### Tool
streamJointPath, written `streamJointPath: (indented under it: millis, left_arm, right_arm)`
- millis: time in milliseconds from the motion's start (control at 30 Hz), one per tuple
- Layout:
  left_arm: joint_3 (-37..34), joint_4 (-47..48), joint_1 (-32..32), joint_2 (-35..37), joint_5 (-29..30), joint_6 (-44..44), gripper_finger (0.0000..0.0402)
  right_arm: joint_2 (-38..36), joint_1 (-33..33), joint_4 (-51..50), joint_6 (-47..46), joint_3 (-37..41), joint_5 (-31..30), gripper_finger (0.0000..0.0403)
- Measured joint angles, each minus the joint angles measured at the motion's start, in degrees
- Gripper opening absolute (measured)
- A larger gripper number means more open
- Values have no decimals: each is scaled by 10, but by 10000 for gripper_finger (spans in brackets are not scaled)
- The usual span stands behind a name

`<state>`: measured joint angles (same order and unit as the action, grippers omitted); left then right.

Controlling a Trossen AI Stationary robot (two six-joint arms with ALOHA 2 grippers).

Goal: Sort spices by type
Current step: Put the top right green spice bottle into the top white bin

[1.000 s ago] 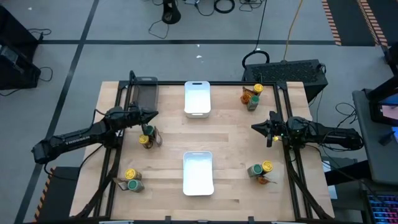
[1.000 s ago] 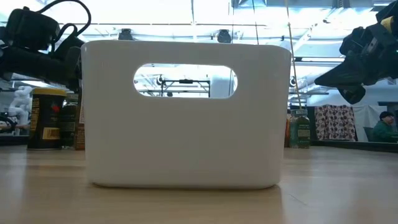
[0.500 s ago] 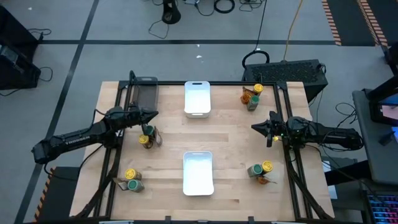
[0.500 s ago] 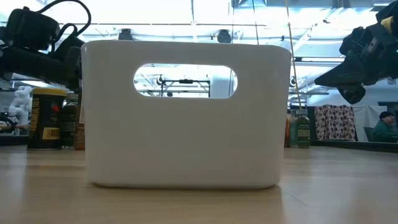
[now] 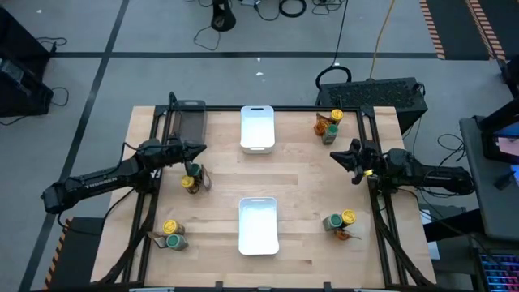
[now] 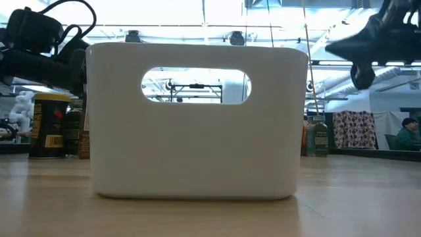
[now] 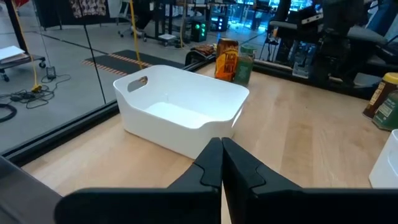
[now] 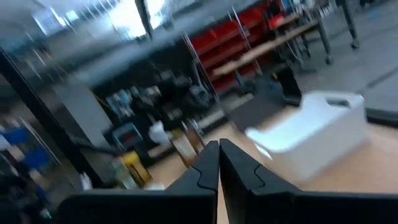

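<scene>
The spices stand on the wooden table in clusters of yellow-lidded jars, green-lidded jars and brown-orange packets: far right, left middle, near left and near right. My left gripper is shut and holds nothing; it hovers just beyond the left-middle cluster and points at the far white bin. My right gripper is shut too, with nothing in it. It hangs high over the table's right side, between the two right-hand clusters.
Two white bins stand on the table's midline, one far and one near. A dark grey tray lies at the far left. Black frame rails run along both sides. Bare wood lies between the bins.
My right gripper has risen and tipped its fingers upward, rolling a little and drifting slightly toward the far edge; it stays shut with nothing held. Nothing on the table has moved.
</scene>
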<state>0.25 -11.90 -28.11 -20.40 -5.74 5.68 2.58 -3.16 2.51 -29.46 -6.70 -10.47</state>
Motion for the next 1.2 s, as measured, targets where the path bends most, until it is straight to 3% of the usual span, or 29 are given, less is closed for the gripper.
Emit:
streamJointPath:
  millis: [67,267,467,567,700,1000,1067,1200]
  left_arm:
    - [0,-13,0,0,-4,19,6]
    - [0,-59,0,0,-27,207,6]
    - [1,-51,0,0,-7,230,6]
    - [2,-41,0,0,-6,240,6]
    - [2,-29,0,0,-6,254,6]
    - [2,-34,0,0,-5,282,6]
    - [3,-55,0,0,-45,263,6]
    - [49,-73,1,0,-187,185,6]
  right_arm:
    - [15,0,35,3,0,7,0]
    - [91,0,163,7,0,33,0]
    - [179,-2,271,11,-1,31,0]
    - [213,-2,271,13,-19,31,0]
    - [255,-2,210,41,-85,31,0]
    - [372,-2,-53,132,-295,28,0]
    - [398,-2,-89,147,-328,28,0]
    - [447,-2,-129,181,-376,28,9]
